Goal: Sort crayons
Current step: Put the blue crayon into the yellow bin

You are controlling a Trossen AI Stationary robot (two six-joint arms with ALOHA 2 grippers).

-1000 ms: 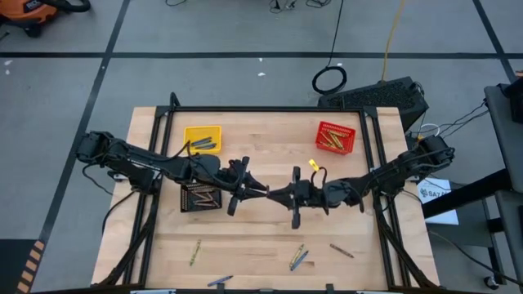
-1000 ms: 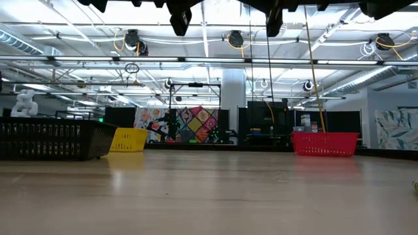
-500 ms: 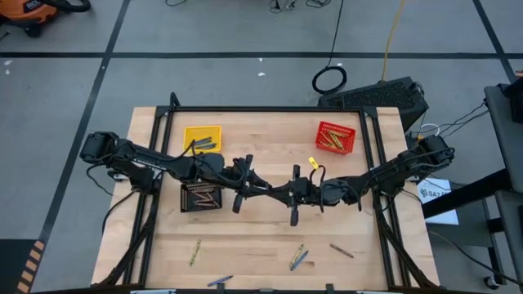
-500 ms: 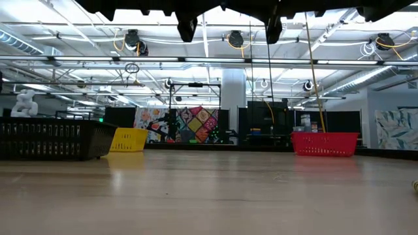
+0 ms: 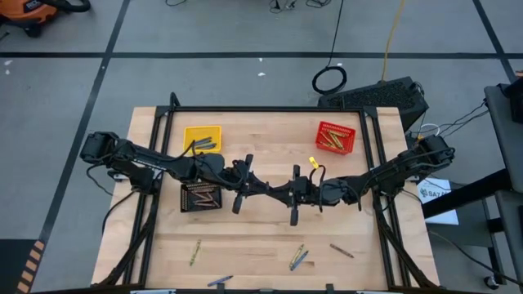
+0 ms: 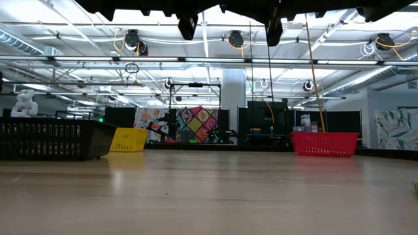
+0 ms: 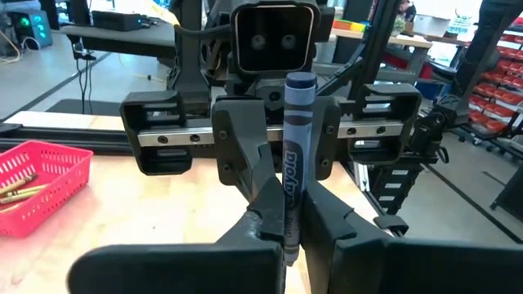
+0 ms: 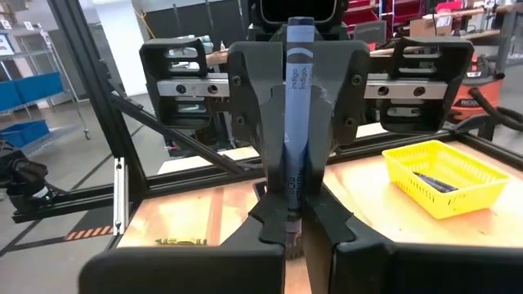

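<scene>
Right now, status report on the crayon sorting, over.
Left tool, right tool: both shut on one blue crayon, above mid-table. Loose crayons at table's near edge. Nothing blocking.

Bright, even overhead light, soft shadows, blurred wrist-view foregrounds

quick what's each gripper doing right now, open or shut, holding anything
Left gripper: shut on the blue-purple crayon, mid-table.
Right gripper: shut on the same blue-purple crayon, facing the left one.
</scene>
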